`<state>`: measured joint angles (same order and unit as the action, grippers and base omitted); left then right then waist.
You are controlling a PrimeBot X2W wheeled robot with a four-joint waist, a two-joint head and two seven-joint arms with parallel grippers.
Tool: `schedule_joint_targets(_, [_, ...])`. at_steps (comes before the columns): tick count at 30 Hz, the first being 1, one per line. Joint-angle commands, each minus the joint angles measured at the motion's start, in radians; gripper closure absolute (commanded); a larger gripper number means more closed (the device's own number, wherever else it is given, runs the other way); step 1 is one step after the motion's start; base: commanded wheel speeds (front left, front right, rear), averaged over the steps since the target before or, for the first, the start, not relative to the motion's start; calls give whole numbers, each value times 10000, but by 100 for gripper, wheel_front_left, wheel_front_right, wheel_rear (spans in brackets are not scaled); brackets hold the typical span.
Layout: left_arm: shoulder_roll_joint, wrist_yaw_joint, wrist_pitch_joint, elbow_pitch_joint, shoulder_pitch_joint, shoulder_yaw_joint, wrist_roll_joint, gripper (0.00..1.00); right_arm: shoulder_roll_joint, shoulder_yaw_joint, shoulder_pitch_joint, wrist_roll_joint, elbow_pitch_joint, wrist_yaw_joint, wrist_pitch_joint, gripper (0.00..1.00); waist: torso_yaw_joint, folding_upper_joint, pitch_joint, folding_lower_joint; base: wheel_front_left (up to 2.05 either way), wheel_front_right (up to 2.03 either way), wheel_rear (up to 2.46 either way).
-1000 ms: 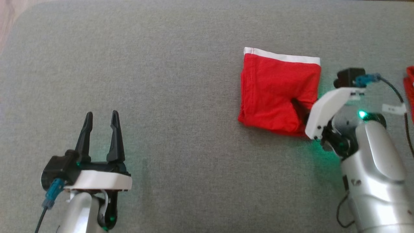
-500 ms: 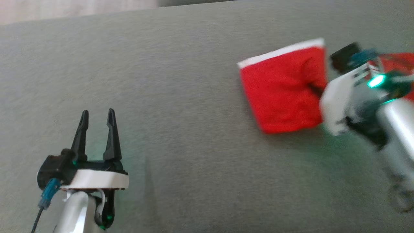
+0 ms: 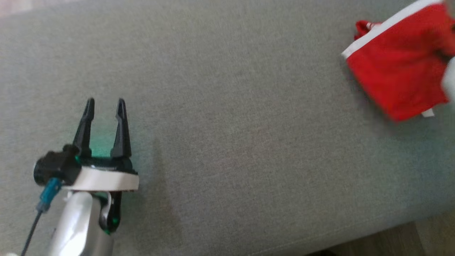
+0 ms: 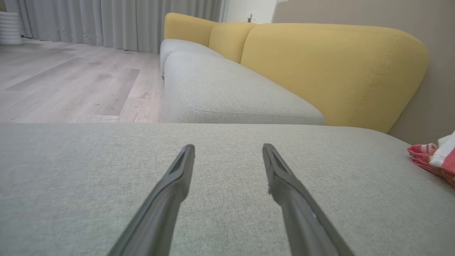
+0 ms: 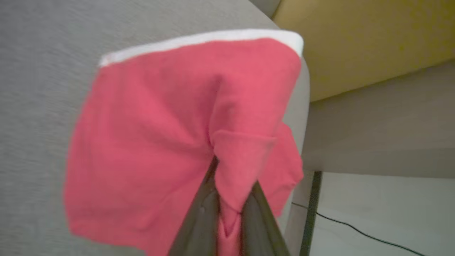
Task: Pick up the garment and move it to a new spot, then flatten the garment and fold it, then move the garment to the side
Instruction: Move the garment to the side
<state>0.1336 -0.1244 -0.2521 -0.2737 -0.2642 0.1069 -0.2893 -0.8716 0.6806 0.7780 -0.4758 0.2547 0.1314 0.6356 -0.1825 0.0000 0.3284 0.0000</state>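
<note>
A red garment (image 3: pixel 398 67) is seen at the far upper right of the head view, over the right end of a grey seat cushion (image 3: pixel 227 142), with its white band (image 3: pixel 387 26) turned toward the far side and a small white tag (image 3: pixel 428 113) showing at its near edge. In the right wrist view the right gripper (image 5: pixel 231 199) is shown with its two dark fingers (image 5: pixel 199 217) drawn together and clamped on a raised fold of the garment (image 5: pixel 149 124), which is spread close to the cushion's corner, the yellow backrest (image 5: pixel 373 42) beyond it and a dark cable (image 5: pixel 355 231) lying on the pale floor below. The cloth is at least partly lifted from the cushion, though the frame is blurred. A second scrap of red cloth (image 3: pixel 362 26) is glimpsed just behind the garment in the head view. The left gripper (image 3: pixel 104 103) is held well apart from the garment, at the lower left over bare cushion, its jaws spread wide with nothing between them; in the left wrist view the left gripper (image 4: pixel 228 149) is pointed along the grey seat toward the yellow backrest (image 4: pixel 320 67), with a wooden floor (image 4: pixel 71 81) and grey curtains (image 4: pixel 106 21) at the far left, and red-and-white cloth (image 4: pixel 432 160) at the right edge.
</note>
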Motion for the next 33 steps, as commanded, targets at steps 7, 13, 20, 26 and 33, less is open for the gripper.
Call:
schedule_joint_targets(7, [602, -38, 106, 519, -731, -80, 93, 0, -752, -90, 425, 142, 1477, -7, -835, 100, -60, 0, 1155, 0, 0, 0, 0])
schedule_joint_targets(13, [771, -17, 154, 581, -811, -68, 85, 0, 191, -1344, 285, 411, 2906, -7, -1356, 56, -27, 0, 1373, 0, 0, 0, 0])
schedule_joint_targets(20, [712, 16, 106, 352, -627, 50, 42, 0, 1455, -2826, -122, 934, 3850, -7, -1525, 0, 30, 0, 686, 0, 0, 0, 0])
schedule_joint_targets(26, [404, 55, -23, 10, -81, 11, -204, 0, 2749, -4209, -1277, 884, 2590, -7, -3089, 0, 300, 0, -568, 0, 0, 0, 0])
schedule_joint_targets(33, [149, 184, -86, -113, 1019, -346, -463, 0, 4691, -5048, -3789, 1149, 139, -7, -5015, 0, 743, 0, -1941, 0, 0, 0, 0])
